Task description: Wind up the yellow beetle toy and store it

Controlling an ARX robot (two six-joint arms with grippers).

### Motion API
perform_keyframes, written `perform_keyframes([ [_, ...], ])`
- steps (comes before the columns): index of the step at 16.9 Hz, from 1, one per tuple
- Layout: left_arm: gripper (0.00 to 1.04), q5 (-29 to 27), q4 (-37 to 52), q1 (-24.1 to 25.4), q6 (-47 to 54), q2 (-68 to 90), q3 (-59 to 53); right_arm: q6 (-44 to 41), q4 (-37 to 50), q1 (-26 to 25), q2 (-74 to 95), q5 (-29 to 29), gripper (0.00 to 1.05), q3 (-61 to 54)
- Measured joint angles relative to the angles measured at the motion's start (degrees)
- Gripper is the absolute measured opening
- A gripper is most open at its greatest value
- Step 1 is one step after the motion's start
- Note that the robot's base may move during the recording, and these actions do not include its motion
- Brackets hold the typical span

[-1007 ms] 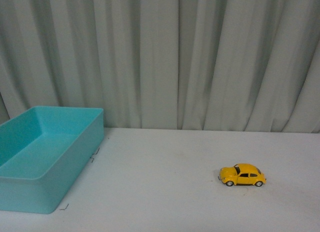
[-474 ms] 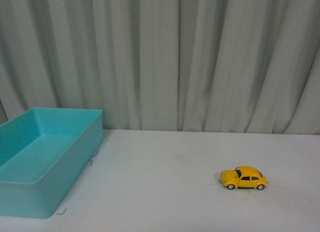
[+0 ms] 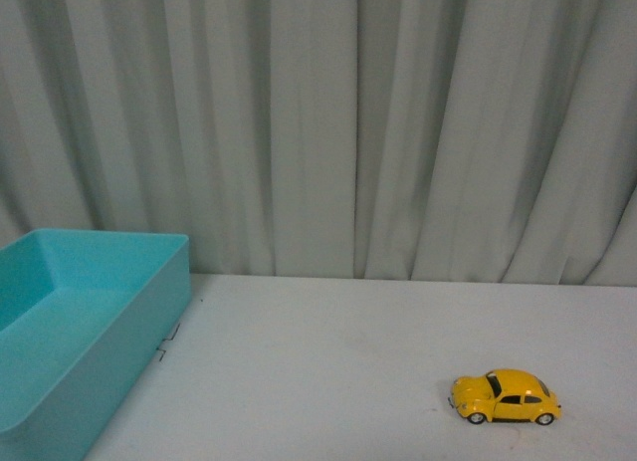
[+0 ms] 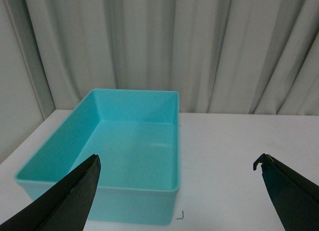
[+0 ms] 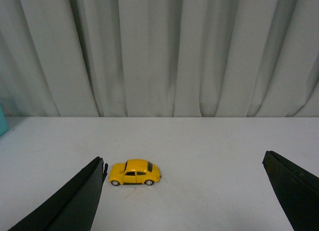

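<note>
Pale grey curtain (image 3: 318, 132) behind a white tabletop (image 3: 328, 342), where the yellow beetle toy (image 3: 505, 397) waits and both my tools hang spread wide, holding nothing.

The toy stands on its wheels toward my right, well apart from the turquoise bin (image 3: 149, 322) at my left; I judge the bin sits open-topped to receive it once wound. Front view shows toy and bin together but neither arm. Left wrist view shows my left tool (image 4: 177, 161) facing the bin's bare inside, no toy; right wrist view shows my right tool (image 5: 184, 160) facing the toy side-on.
</note>
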Motion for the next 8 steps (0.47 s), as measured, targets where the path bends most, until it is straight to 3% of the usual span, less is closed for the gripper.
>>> perform_keyframes([
  [8, 0.98, 0.0, -0.02, 0.0, 0.0, 0.0, 0.0, 0.0, 0.0, 0.0, 0.0, 0.0, 0.98, 0.0],
])
